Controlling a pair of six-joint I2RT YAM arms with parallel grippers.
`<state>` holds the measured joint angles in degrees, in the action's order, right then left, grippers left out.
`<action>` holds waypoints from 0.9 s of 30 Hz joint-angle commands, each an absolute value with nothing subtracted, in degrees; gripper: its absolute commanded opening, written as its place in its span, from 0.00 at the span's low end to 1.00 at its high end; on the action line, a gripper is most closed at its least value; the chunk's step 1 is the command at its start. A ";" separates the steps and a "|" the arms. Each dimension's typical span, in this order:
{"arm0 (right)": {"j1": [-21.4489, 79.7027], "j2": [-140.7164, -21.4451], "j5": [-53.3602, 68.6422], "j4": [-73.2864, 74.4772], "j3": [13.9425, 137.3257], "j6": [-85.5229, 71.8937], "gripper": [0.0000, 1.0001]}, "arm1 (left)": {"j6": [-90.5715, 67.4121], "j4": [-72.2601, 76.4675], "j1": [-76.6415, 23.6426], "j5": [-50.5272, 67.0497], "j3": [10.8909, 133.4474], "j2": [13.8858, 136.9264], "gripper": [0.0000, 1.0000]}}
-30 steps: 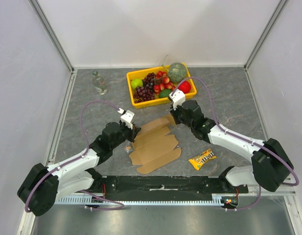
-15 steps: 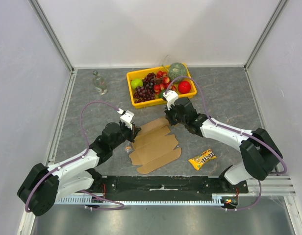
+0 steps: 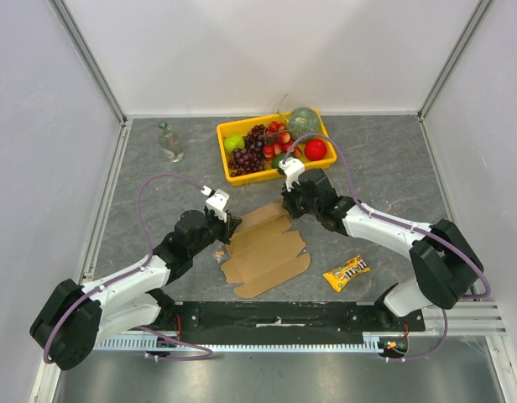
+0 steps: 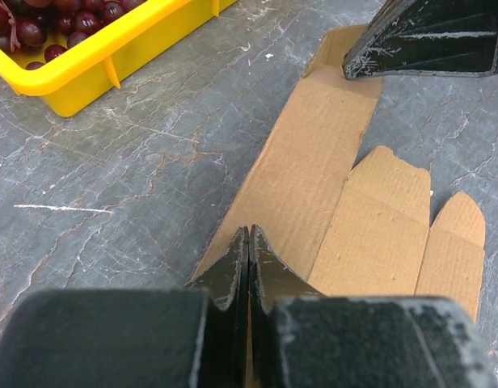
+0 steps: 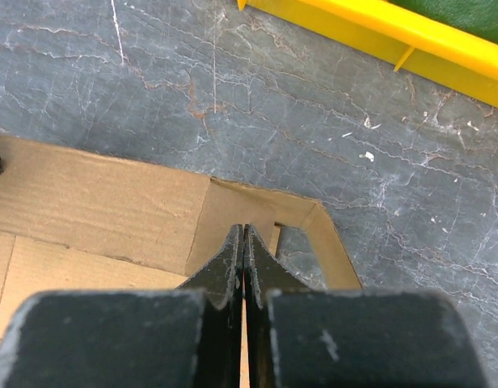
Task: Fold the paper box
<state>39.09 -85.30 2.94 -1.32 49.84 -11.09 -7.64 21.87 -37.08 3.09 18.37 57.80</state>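
Hovering over the left edge of the paper box (image 3: pixel 265 245) with the left gripper (image 3: pixel 228 226), jaws pressed shut tip to tip, nothing showing between them. Lying flat and unfolded on the tabletop (image 3: pixel 158 197) at the frame's centre, just below the yellow tray (image 3: pixel 222 153). Hovering over the small upper-right flap with the right gripper (image 3: pixel 289 205), jaws likewise closed and empty. Risking a slide: likely skating the sheet sideways if pushing with bare tips on smooth stone, or creasing the flap off its scored line, or nudging the tray if overshooting upward.
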 commanded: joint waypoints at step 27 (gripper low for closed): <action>38.76 -88.59 14.68 -19.15 41.49 -28.29 0.00 | -9.23 26.10 -37.09 5.01 17.93 59.15 0.02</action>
